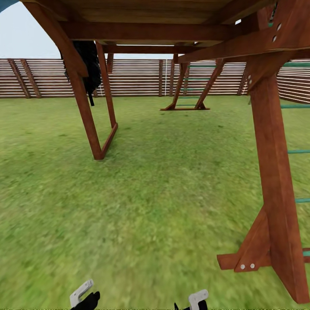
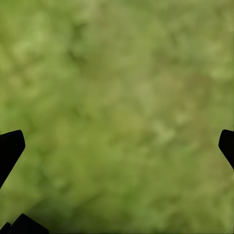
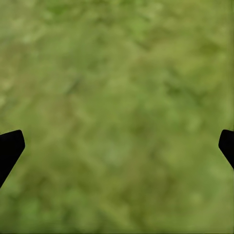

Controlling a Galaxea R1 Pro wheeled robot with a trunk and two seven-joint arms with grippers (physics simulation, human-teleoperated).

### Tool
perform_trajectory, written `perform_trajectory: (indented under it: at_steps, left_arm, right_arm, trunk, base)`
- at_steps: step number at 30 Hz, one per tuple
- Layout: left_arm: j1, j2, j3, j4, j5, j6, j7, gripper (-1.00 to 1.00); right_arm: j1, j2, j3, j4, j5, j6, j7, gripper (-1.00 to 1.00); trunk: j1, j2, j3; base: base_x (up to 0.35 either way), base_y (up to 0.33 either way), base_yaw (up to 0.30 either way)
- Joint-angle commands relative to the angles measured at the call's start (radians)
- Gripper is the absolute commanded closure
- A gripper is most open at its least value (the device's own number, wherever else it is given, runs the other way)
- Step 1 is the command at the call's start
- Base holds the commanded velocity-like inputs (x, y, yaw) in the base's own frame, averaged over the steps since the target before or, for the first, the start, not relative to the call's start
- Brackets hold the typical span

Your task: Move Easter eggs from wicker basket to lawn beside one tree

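The lawn [image 1: 163, 193] spreads out green ahead of me, up to the brown slat fence [image 1: 137, 77] of the garden. The three Easter eggs, the wicker basket and the pale-trunked tree are out of view. My left gripper [image 2: 117, 146] hangs open over bare grass, its black fingertips [image 2: 10, 146] far apart with nothing between them. My right gripper [image 3: 117, 146] is open in the same way over grass, also empty. The ends of both arms [image 1: 84, 297] peek in at the near edge of the head view.
I stand under a wooden playset. A thick post with a bracket foot [image 1: 271, 181] and green rungs [image 1: 299, 151] rises close on the right, and a slanted leg frame [image 1: 92, 125] on the left. A further A-frame [image 1: 185, 92] stands near the fence. Open grass lies between them.
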Motion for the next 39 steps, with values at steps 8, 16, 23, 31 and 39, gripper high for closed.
perform_trajectory:
  at_steps: [8, 16, 23, 31, 39]
  left_arm:
    - [0.0, 0.0, 0.002, -0.003, 0.01, 0.006, 0.003, -1.0]
    - [0.0, -0.001, 0.002, -0.001, 0.01, 0.006, 0.003, -1.0]
    - [0.0, 0.0, 0.002, -0.001, 0.01, 0.007, 0.003, -1.0]
    - [0.0, 0.004, 0.001, 0.015, 0.012, 0.007, -0.005, -1.0]
    - [0.001, 0.018, -0.138, 0.01, 0.005, 0.007, -0.008, -1.0]
  right_arm:
    - [-0.001, -0.001, -0.003, 0.002, 0.001, -0.005, -0.001, -1.0]
    - [-0.001, 0.002, -0.003, 0.014, 0.003, -0.004, -0.001, -1.0]
    - [-0.001, 0.0, -0.003, 0.019, 0.003, -0.005, -0.001, -1.0]
    - [-0.001, 0.0, -0.003, 0.019, 0.003, -0.005, -0.001, -1.0]
    - [-0.001, 0.0, -0.003, 0.019, 0.003, -0.005, -0.001, -1.0]
  trunk:
    - [0.031, -0.057, -0.033]
    - [0.061, -0.113, -0.058]
    - [0.088, -0.162, -0.08]
    - [0.103, -0.19, -0.093]
    - [0.103, -0.19, -0.093]
  base:
    - [0.0, 0.0, 0.0]
    - [0.0, 0.0, 0.0]
    - [0.0, 0.0, 0.0]
    - [0.0, 0.0, 0.0]
    - [0.0, 0.0, 0.0]
